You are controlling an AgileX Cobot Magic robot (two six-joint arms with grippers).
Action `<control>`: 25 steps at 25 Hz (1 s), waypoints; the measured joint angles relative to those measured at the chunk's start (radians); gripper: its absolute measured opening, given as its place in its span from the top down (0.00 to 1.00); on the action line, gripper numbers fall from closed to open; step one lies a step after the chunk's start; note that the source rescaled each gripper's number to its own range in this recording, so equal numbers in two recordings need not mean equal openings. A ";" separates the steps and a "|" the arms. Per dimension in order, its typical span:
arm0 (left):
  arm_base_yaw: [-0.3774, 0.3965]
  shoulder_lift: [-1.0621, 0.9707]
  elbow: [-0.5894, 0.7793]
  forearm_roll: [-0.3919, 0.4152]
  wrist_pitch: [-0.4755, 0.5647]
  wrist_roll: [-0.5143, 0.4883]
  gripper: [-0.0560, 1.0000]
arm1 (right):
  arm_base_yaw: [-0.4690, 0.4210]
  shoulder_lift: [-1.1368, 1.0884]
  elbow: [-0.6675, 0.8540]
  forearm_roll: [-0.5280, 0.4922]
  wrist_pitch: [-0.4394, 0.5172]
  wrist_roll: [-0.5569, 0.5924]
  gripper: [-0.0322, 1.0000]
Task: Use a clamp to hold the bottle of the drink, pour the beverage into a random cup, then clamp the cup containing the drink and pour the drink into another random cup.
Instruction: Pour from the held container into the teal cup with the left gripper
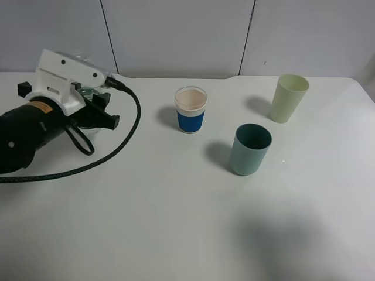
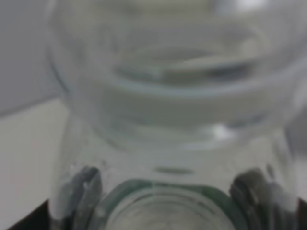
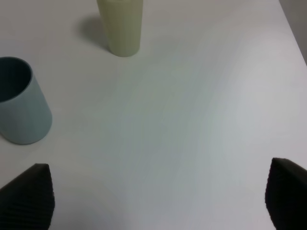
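Note:
My left clamp (image 1: 94, 108), black with an orange sticker and a white camera mount, is at the far left of the table, closed around the bottle (image 1: 88, 93), which it mostly hides. In the left wrist view the clear bottle (image 2: 172, 110) fills the picture, blurred, with a green rim low down and dark fingers (image 2: 85, 188) on both sides. The beverage cannot be made out for sure. The teal cup (image 1: 251, 149) stands right of centre and also shows in the right wrist view (image 3: 21, 103). My right gripper (image 3: 158, 199) is open and empty above bare table.
A white cup with a blue band (image 1: 191, 109) stands at the middle back. A pale yellow-green cup (image 1: 288, 98) stands at the back right and shows in the right wrist view (image 3: 122, 24). A black cable (image 1: 126, 137) loops beside the left arm.

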 joint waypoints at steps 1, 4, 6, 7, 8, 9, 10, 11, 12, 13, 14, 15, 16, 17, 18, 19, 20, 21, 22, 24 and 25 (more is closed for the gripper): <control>-0.028 -0.019 -0.026 -0.102 0.023 0.112 0.93 | 0.000 0.000 0.000 0.000 0.000 0.000 0.39; -0.139 -0.043 -0.150 -0.475 0.061 0.610 0.93 | 0.000 0.000 0.000 0.000 0.000 0.000 0.39; -0.163 -0.043 -0.204 -0.578 0.065 0.798 0.93 | 0.000 0.000 0.000 0.000 0.000 0.000 0.39; -0.170 -0.043 -0.223 -0.615 0.068 0.859 0.93 | 0.000 0.000 0.000 0.000 0.000 0.000 0.39; -0.173 -0.043 -0.244 -0.640 0.069 0.924 0.93 | 0.000 0.000 0.000 0.000 0.000 0.000 0.39; -0.175 -0.043 -0.268 -0.655 0.069 0.985 0.93 | 0.000 0.000 0.000 0.000 0.000 0.000 0.39; -0.176 -0.043 -0.291 -0.670 0.069 1.034 0.93 | 0.000 0.000 0.000 0.000 0.000 0.000 0.39; -0.176 -0.043 -0.311 -0.687 0.069 1.061 0.93 | 0.000 0.000 0.000 0.000 0.000 0.000 0.39; -0.176 -0.043 -0.311 -0.687 0.069 1.061 0.93 | 0.000 0.000 0.000 0.000 0.000 0.000 0.39; -0.177 -0.043 -0.335 -0.727 0.069 1.099 0.93 | 0.000 0.000 0.000 0.000 0.000 0.000 0.39; -0.180 -0.043 -0.348 -0.747 0.069 1.116 0.93 | 0.000 0.000 0.000 0.000 0.000 0.000 0.39; -0.180 -0.043 -0.348 -0.747 0.069 1.116 0.93 | 0.000 0.000 0.000 0.000 0.000 0.000 0.39; -0.188 -0.046 -0.354 -0.755 0.067 1.136 0.93 | 0.000 0.000 0.000 0.000 0.000 0.000 0.39; -0.198 -0.046 -0.357 -0.760 0.066 1.149 0.93 | 0.000 0.000 0.000 0.000 0.000 0.000 0.39; -0.216 -0.046 -0.359 -0.764 0.063 1.168 0.93 | 0.000 0.000 0.000 0.000 0.000 0.000 0.39; -0.233 -0.046 -0.363 -0.768 0.059 1.183 0.93 | 0.000 0.000 0.000 0.000 0.000 0.000 0.39; -0.250 -0.046 -0.368 -0.774 0.059 1.197 0.93 | 0.000 0.000 0.000 0.000 0.000 0.000 0.39; -0.268 -0.046 -0.375 -0.782 0.056 1.215 0.93 | 0.000 0.000 0.000 0.000 0.000 0.000 0.39; -0.306 -0.046 -0.395 -0.809 0.038 1.270 0.93 | 0.000 0.000 0.000 0.000 0.000 0.000 0.39; -0.326 -0.046 -0.409 -0.829 0.027 1.308 0.93 | 0.000 0.000 0.000 0.000 0.000 0.000 0.39; -0.343 -0.046 -0.421 -0.847 0.011 1.342 0.93 | 0.000 0.000 0.000 0.000 0.000 0.000 0.39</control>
